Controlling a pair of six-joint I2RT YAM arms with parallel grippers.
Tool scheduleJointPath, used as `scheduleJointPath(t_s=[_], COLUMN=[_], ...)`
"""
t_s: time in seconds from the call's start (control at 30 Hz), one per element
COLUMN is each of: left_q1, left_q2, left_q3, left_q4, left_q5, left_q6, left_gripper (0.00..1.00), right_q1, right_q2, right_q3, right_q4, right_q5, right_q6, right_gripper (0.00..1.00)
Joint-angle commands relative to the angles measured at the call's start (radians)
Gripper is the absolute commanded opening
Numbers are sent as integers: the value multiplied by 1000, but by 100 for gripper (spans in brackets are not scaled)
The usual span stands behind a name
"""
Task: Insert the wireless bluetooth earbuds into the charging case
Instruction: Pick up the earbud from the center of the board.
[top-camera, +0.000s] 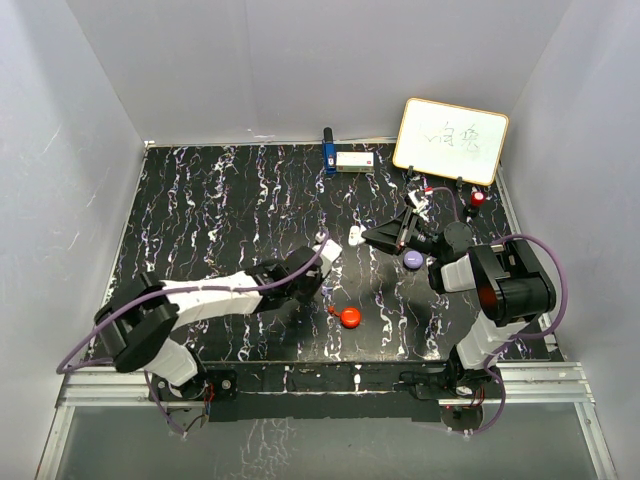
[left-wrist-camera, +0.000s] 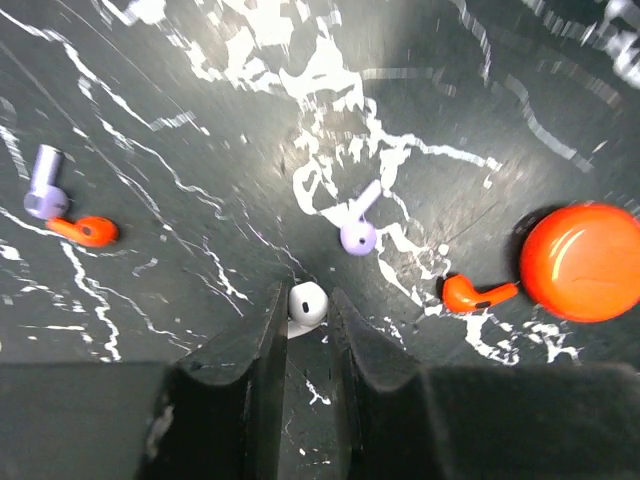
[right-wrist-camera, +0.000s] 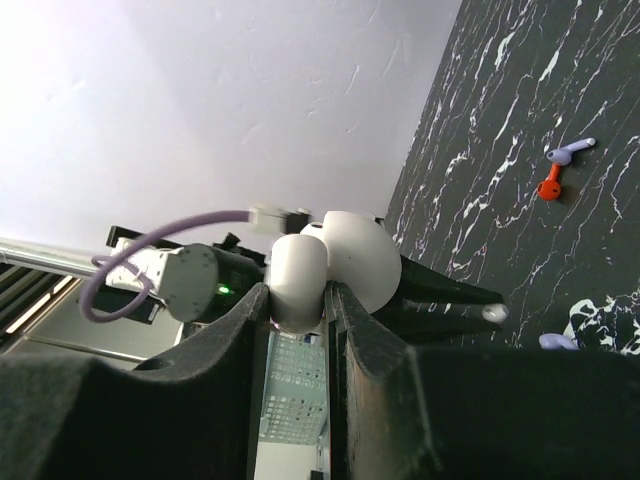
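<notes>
My left gripper (left-wrist-camera: 305, 298) is shut on a small white earbud (left-wrist-camera: 308, 303) and holds it above the black marbled table. My right gripper (right-wrist-camera: 300, 292) is shut on the white charging case (right-wrist-camera: 298, 275), whose rounded lid (right-wrist-camera: 362, 260) stands open. In the top view the grippers are apart at mid table, the left gripper (top-camera: 321, 253) lower than the case (top-camera: 333, 247) held by the right gripper (top-camera: 358, 238). The right wrist view shows the left fingers (right-wrist-camera: 440, 293) with the white earbud (right-wrist-camera: 492, 313) at their tip, right of the case.
On the table lie two red earbuds (left-wrist-camera: 478, 293) (left-wrist-camera: 85, 231), two purple earbuds (left-wrist-camera: 358, 225) (left-wrist-camera: 44, 185) and a round red pod (left-wrist-camera: 580, 262). A purple pod (top-camera: 414, 259) sits by the right arm. A whiteboard (top-camera: 450, 140) and small boxes (top-camera: 353, 160) stand at the back.
</notes>
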Motion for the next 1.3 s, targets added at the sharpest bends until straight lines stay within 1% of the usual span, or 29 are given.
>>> scheduleJointPath(t_s=[0.0, 0.07, 0.13, 0.23, 0.3, 0.47, 0.63, 0.8, 0.93, 1.0, 1.1, 1.27], left_q1=[34, 71, 117, 189, 219, 266, 290, 290, 290, 290, 290, 290], left_q2=[-152, -201, -234, -278, -295, -298, -250, -189, -165, -130, -98, -22], left_q3=[51, 55, 58, 38, 15, -47, -93, -158, -215, -240, -254, -276], left_q4=[73, 119, 168, 274, 365, 610, 857, 1096, 1271, 1353, 1420, 1550], left_q5=[-66, -45, 4, 92, 142, 258, 342, 354, 331, 323, 314, 306], left_q6=[-36, -65, -113, -191, -244, -402, -594, -735, -788, -803, -832, -921], left_gripper=[0, 0, 0, 0, 0, 0, 0, 0, 0, 0, 0, 0], right_q1=[-6, -6, -7, -6, -5, -3, 0, 14, 22, 30, 50, 76], right_q2=[13, 15, 20, 29, 34, 39, 53, 97, 145, 156, 153, 166], right_q3=[-7, -10, -14, -22, -28, -36, -37, -39, -40, -35, -26, -7], right_q4=[122, 123, 125, 137, 148, 175, 201, 250, 346, 349, 347, 349], right_q5=[5, 7, 8, 9, 9, 12, 29, 59, 90, 99, 118, 146], right_q6=[1, 1, -1, 0, 1, 16, 34, 63, 132, 133, 126, 127], right_gripper=[0, 0, 0, 0, 0, 0, 0, 0, 0, 0, 0, 0])
